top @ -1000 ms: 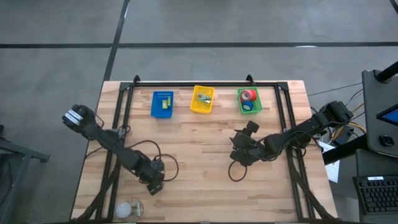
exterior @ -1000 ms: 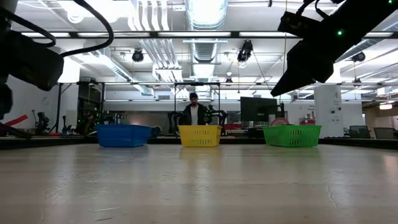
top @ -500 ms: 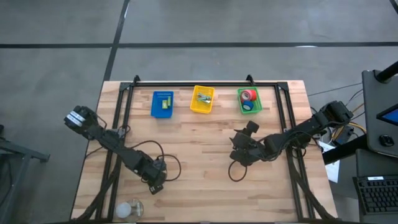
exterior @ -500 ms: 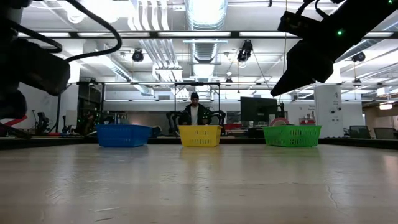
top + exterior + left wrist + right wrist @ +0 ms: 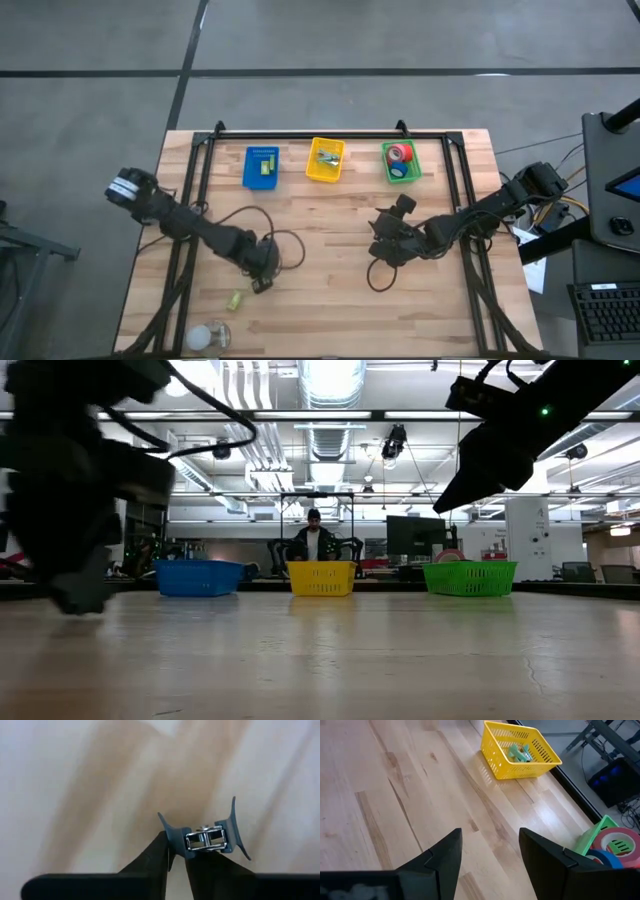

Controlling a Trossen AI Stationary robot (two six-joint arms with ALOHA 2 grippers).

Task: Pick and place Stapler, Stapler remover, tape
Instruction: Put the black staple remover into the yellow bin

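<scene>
while the left gripper [image 5: 176, 851] pinches the staple remover [image 5: 205, 839], the yellow basket [image 5: 326, 160] lies beyond it; right gripper [image 5: 490, 852] waits spread.

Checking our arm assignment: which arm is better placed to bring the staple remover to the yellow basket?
Left. The left gripper is shut on the staple remover and need only carry it to the yellow basket; the right gripper hangs open, empty.
</scene>
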